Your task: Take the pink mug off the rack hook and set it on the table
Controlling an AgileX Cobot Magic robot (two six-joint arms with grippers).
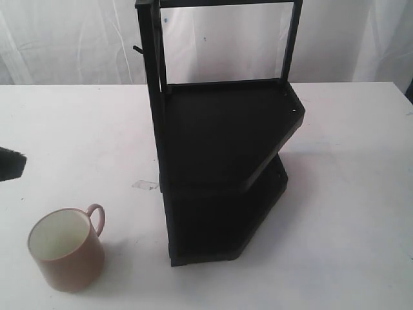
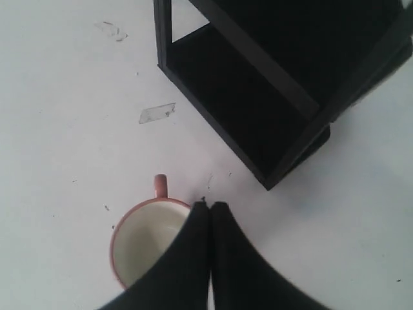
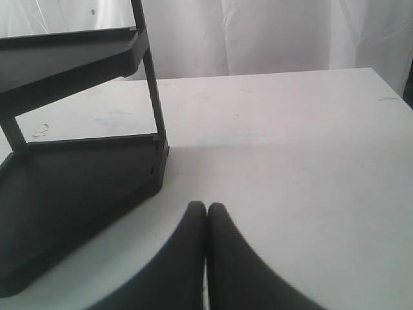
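Observation:
The pink mug (image 1: 66,248) stands upright on the white table (image 1: 348,194) at the front left, cream inside showing, handle turned toward the rack. In the left wrist view the pink mug (image 2: 143,240) lies below my left gripper (image 2: 210,205), which is nearly shut and held above and beside its rim. At the left edge of the exterior view, only the left gripper's dark tip (image 1: 11,163) shows. The rack hook (image 1: 137,49) juts bare from the black rack's post (image 1: 153,84). My right gripper (image 3: 206,206) is shut, empty, over the table beside the rack (image 3: 71,181).
The tall black two-shelf rack (image 1: 226,148) stands in the middle of the table. A small piece of clear tape (image 1: 146,185) lies left of its base, also in the left wrist view as tape (image 2: 157,113). White curtains hang behind.

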